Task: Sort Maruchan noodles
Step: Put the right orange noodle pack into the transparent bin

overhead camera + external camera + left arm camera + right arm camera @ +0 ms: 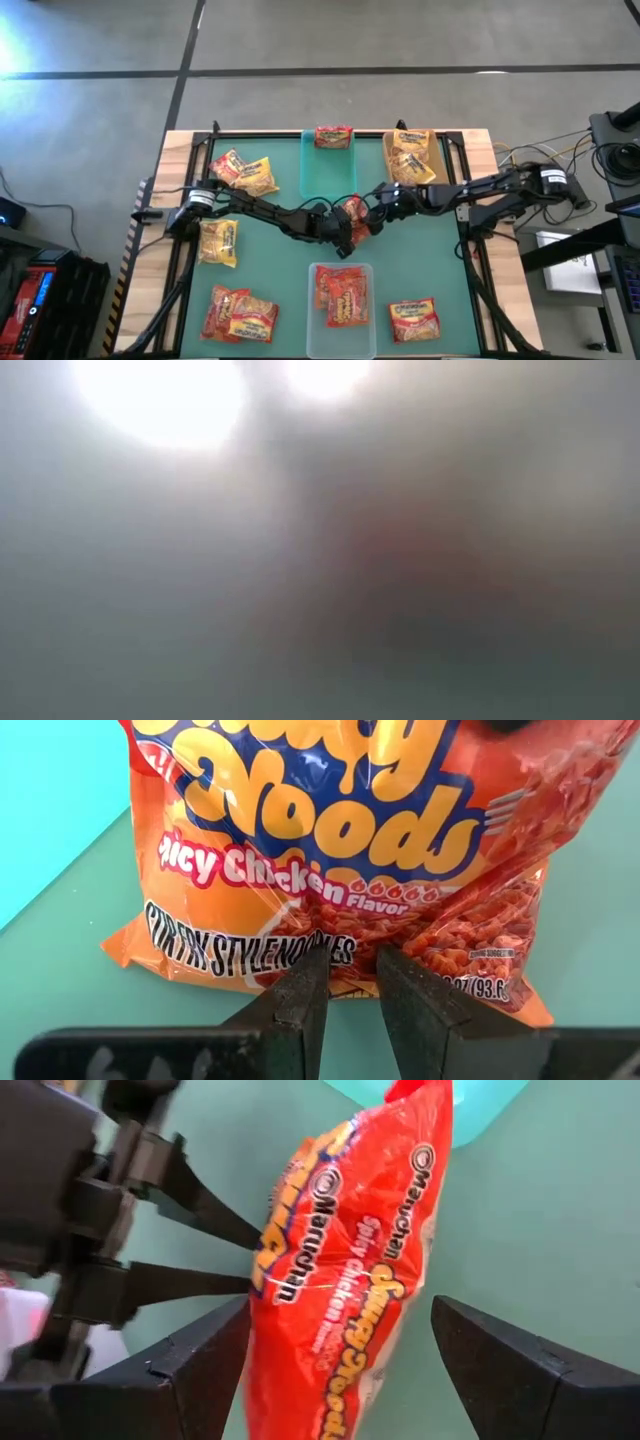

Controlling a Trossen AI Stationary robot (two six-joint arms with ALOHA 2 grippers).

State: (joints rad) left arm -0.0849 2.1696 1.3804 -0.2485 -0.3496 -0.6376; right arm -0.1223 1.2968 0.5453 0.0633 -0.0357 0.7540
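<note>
Two claws meet at one spicy chicken packet, mid-surface.
Left claw pinches the packet's edge; right claw stands spread wide around it.

A red-orange noodle packet stands on edge between the right gripper's spread fingers, clear of both. The left gripper's two fingers pinch its edge.

Grey concrete floor crossed by dark seam lines surrounds the wooden-edged table; two bright lights glare overhead.
</note>
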